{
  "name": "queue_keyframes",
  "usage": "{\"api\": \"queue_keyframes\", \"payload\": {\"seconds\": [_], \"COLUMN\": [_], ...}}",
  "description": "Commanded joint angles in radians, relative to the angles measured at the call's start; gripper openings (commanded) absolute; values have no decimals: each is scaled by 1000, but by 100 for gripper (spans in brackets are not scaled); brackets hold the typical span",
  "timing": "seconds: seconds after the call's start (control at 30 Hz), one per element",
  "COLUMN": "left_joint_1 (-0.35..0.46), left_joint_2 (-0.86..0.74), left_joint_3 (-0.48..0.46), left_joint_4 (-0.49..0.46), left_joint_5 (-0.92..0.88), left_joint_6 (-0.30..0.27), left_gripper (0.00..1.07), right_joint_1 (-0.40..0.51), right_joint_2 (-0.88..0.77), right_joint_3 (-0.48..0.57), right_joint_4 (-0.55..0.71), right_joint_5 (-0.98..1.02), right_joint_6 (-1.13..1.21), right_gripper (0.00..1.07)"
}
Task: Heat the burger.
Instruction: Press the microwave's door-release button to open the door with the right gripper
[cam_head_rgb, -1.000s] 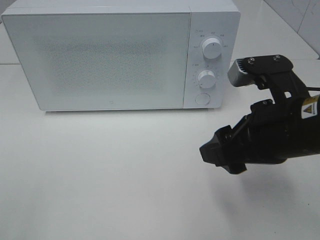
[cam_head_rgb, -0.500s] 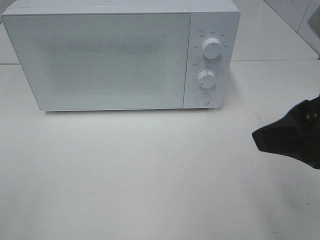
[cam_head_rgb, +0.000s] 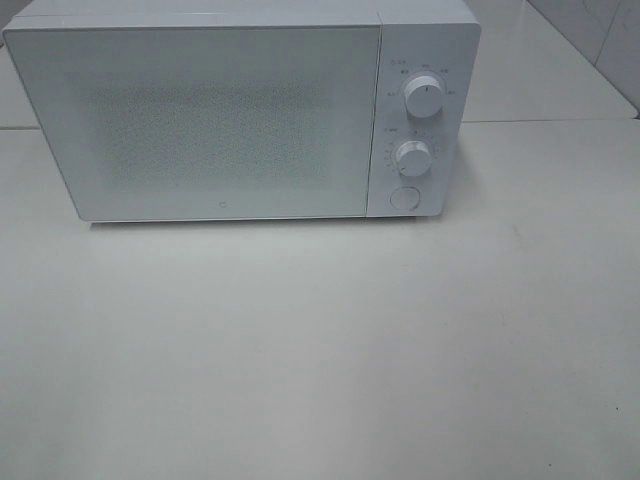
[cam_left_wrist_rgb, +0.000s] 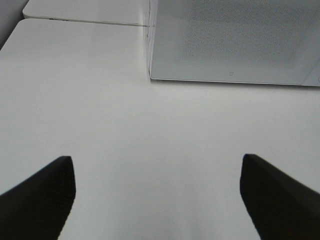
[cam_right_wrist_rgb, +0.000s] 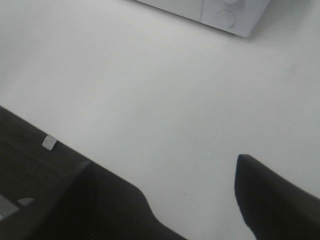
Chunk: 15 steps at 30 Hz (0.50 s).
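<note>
Microwave: white, stands at the back of the table.
Door: shut, its window is frosty and I cannot see inside.
Knobs: top knob and lower knob sit on the right side of the front, with a round button under them.
Burger: not in any view, so I cannot tell where it is.
Left gripper: fingers wide apart, holding nothing, over bare table in front of the microwave.
Right gripper: fingers wide apart, holding nothing, over bare table near the button corner.
</note>
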Motion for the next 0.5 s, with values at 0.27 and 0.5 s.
{"api": "queue_keyframes", "payload": {"seconds": [0.27,0.5], "left_joint_1": [0,0], "left_joint_2": [-19,-19], "left_joint_3": [5,5], "left_joint_4": [-9,-9], "left_joint_5": [1,1], "left_joint_6": [2,2], "left_gripper": [82,82], "right_joint_1": [-240,-384], "right_joint_2": [-207,-412], "right_joint_3": [13,115], "right_joint_4": [-15,-18], "right_joint_5": [27,28], "right_joint_6": [5,5], "right_gripper": [72,72]}}
